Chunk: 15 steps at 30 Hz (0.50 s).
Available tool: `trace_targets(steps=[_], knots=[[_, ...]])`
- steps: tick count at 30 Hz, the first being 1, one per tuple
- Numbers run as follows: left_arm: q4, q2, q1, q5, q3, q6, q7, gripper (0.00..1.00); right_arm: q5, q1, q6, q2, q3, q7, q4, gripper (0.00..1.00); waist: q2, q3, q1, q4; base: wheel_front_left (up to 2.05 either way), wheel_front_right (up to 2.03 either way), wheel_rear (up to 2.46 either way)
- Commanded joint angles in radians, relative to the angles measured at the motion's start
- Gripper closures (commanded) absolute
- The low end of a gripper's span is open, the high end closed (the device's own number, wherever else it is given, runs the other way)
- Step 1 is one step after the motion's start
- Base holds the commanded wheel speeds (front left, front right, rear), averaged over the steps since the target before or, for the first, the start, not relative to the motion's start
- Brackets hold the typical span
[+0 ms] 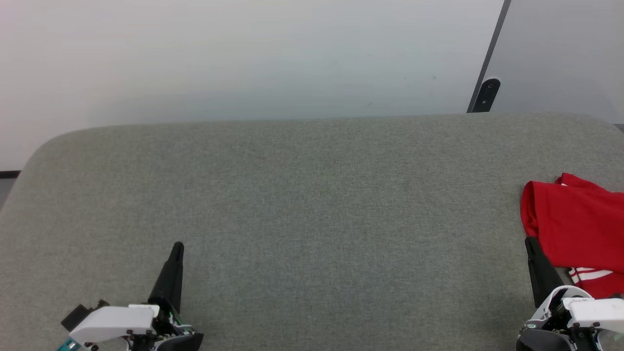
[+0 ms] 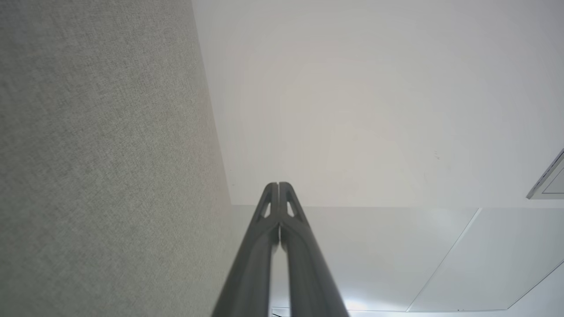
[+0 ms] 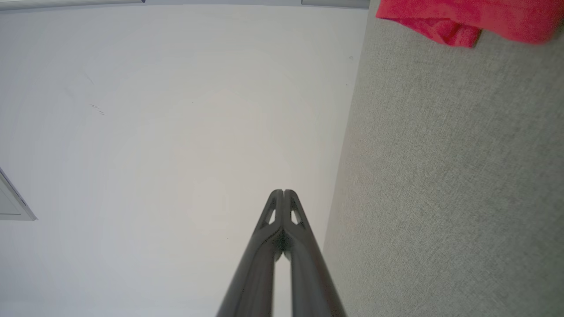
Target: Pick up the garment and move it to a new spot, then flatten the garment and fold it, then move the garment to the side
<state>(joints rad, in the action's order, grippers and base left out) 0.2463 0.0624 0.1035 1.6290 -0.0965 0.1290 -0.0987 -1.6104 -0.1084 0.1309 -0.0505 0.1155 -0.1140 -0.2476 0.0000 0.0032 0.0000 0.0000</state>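
**Both claws shut and empty, red shirt at the counter's right edge**

Nearest us, at the counter's near edge, the left claw (image 1: 177, 246) and the right claw (image 1: 529, 241) each hold their two dark fingers pressed together with nothing between them. Both wrist views bear this out, with the tips meeting against a pale wall.

The garment (image 1: 575, 219) lies on the counter (image 1: 312, 195) at its right edge, partly cut off by the head view's border. In the head view the right claw seems to stand against the shirt. The right wrist view, though, shows bare grey counter between the tips and the red fabric, so we judge them near but apart.

We cannot settle which step is in hand. A red bundle at the counter's right edge fits a shirt waiting to be lifted toward the counter's middle. It fits equally a folded shirt set aside, with the claws clear of it. The smooth red panel has a rounded fold facing the counter's middle, which hints at folding, but too much is out of frame. Should a grasp be wanted, the right claw is the closer one, and its fingers would have to part.

What we see of the shirt runs longest from the counter's near edge toward its far edge. Red-and-white striped trim shows at the near end — whether neck or hem points there, we cannot tell.
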Motion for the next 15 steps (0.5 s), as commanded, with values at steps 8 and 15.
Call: trace_targets(steps=[8, 15], knots=[[0.001, -0.002, 0.011, -0.005, -0.004, 0.006, -0.005, 1.0, -0.004, -0.004, 0.0, 0.003, -0.003, 0.002, 0.0, 1.0, 0.0, 0.0, 0.0, 0.0, 0.0, 0.0, 0.0], [0.001, -0.004, 0.011, -0.007, -0.006, 0.006, -0.006, 1.0, -0.005, -0.004, 0.0, 0.003, -0.003, 0.002, 0.0, 1.0, 0.0, 0.0, 0.0, 0.0, 0.0, 0.0, 0.0]])
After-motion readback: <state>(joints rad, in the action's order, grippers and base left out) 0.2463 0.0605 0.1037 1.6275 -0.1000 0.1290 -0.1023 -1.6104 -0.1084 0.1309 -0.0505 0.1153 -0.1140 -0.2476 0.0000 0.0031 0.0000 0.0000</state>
